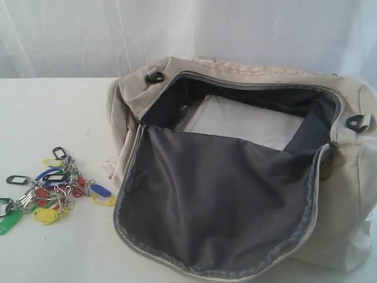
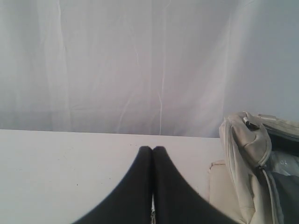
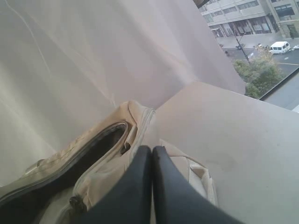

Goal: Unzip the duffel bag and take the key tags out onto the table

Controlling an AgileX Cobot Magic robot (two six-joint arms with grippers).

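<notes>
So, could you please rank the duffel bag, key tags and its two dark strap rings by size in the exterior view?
Largest: duffel bag.
Then the bunch of key tags.
Smallest: left strap ring and right strap ring, which look about alike.

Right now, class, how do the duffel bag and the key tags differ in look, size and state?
Colour: the duffel bag is cream with grey lining; the key tags are yellow, red, blue and green. Size: the duffel bag dwarfs the key tags. State: the duffel bag lies unzipped and gaping; the key tags sit bunched on rings. Both rest on the white table.
</notes>
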